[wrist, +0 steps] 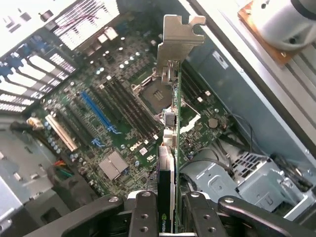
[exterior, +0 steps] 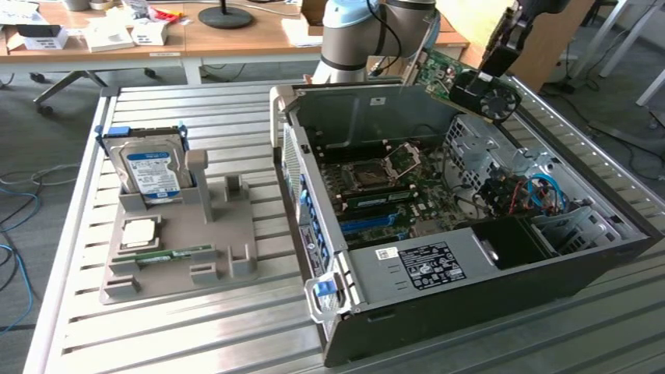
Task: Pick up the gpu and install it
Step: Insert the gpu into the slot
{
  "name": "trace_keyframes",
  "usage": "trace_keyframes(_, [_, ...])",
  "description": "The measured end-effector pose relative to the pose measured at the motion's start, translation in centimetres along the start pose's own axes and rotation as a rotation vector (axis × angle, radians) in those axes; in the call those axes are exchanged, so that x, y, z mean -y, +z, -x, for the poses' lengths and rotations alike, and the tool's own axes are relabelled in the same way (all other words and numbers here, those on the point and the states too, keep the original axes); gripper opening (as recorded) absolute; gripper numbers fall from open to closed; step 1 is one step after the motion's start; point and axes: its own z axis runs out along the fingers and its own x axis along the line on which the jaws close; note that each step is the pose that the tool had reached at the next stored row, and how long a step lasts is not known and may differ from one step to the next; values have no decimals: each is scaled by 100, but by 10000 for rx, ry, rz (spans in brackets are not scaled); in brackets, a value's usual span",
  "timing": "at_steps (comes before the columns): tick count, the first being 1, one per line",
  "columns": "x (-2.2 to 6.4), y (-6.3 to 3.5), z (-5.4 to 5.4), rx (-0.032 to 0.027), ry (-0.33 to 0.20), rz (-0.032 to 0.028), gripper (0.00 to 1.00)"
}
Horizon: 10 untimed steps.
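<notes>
The gpu [exterior: 462,82] is a green card with a black fan, held tilted in the air above the far right corner of the open computer case [exterior: 457,312]. My gripper [exterior: 497,58] is shut on its upper edge. In the wrist view the gpu [wrist: 170,133] runs edge-on away from the gripper [wrist: 168,210], its silver bracket at the far end, with the black fingers [wrist: 143,212] clamped on both sides. Below it lies the motherboard [wrist: 113,123] with a blue slot [wrist: 98,116] and the bare CPU socket [wrist: 155,94].
A grey parts holder [exterior: 177,234] on the slatted metal table [exterior: 156,327] carries a silver hard drive with a blue label [exterior: 149,171], a CPU [exterior: 140,231] and a green memory stick [exterior: 171,255]. Inside the case are a drive cage [exterior: 488,148] and blue cables [exterior: 540,191].
</notes>
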Motion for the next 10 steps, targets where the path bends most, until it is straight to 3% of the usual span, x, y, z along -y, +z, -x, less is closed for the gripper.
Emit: trace_keyframes(10, [1, 4, 0, -182, -1551, 32, 26])
